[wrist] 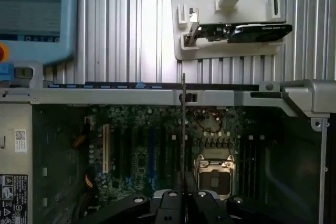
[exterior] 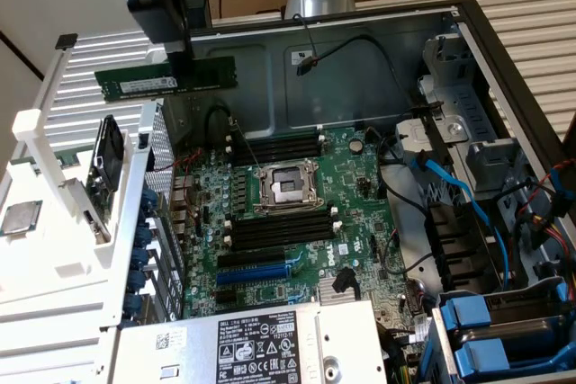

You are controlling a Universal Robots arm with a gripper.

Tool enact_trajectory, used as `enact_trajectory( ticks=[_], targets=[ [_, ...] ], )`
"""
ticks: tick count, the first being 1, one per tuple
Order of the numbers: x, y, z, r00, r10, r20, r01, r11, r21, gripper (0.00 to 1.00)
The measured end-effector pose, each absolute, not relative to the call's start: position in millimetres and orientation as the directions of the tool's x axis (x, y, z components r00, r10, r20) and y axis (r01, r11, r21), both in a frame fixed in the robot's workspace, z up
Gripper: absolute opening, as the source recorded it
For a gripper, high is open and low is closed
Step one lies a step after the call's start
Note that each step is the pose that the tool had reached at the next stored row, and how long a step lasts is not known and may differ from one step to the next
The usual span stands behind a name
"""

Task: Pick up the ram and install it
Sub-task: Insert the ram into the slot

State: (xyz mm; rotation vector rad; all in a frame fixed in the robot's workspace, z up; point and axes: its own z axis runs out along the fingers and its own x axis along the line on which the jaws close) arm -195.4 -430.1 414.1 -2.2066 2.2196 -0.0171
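Ram point(exterior: 166, 78) held clamped in end effector point(exterior: 177, 67), lifted above case edge. Carry step in hand; alignment over memory slots point(exterior: 277, 147) judged needed.

Held in the claw point(exterior: 180, 65) above the open computer case point(exterior: 504, 60): the ram point(exterior: 166, 80), over the case's wall at the exterior view's left; motherboard point(exterior: 297, 213) inside, white rack point(exterior: 54, 222) beside.

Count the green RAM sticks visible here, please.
2: the ram, held shut in the claw above the open computer case, and another standing in the white rack. Others may be hidden.
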Motion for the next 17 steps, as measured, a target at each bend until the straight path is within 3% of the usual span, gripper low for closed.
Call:
enact_trajectory(
  ticks=[13, 17],
  targets=[
    [-126.4, -429.5, 414.0, -0.006, -1.000, 0.000, -1.000, 0.006, -0.016, 0.13],
    [-111.2, -429.4, 411.2, -0.006, -1.000, -0.021, -1.000, 0.007, -0.022, 0.13]
  ],
)
